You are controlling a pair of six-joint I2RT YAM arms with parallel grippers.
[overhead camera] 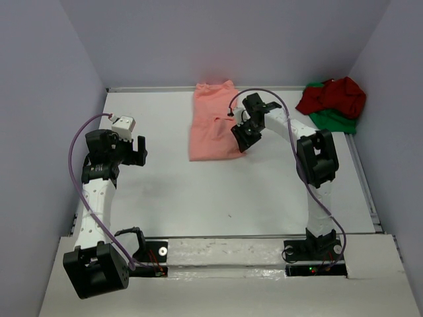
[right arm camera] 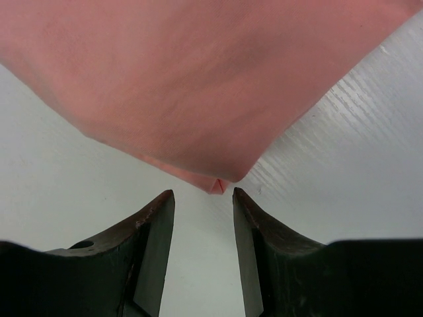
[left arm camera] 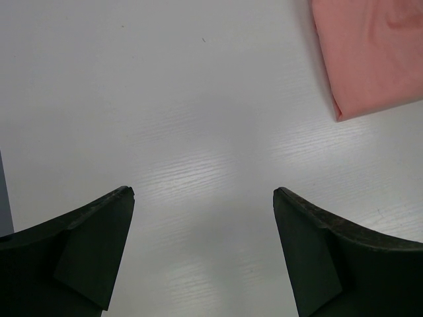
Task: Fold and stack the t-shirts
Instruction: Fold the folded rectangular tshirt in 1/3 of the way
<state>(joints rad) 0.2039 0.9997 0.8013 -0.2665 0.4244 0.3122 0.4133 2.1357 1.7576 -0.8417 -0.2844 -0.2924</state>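
The salmon-pink t-shirt (overhead camera: 210,125) lies folded into a long strip at the back centre of the table. My right gripper (overhead camera: 240,144) hovers at its near right corner. In the right wrist view the jaws (right arm camera: 202,193) stand partly open, and the shirt's corner (right arm camera: 198,86) lies just beyond the fingertips with nothing between them. The dark red t-shirt (overhead camera: 334,94) sits bunched on the bright green t-shirt (overhead camera: 336,121) in the back right corner. My left gripper (overhead camera: 140,149) is wide open over bare table at the left (left arm camera: 203,191). The left wrist view catches the pink shirt's corner (left arm camera: 370,59) at top right.
The white table (overhead camera: 218,198) is boxed in by pale walls on the left, back and right. A raised edge strip (overhead camera: 367,191) runs along its right side. Both arm bases sit at the near edge.
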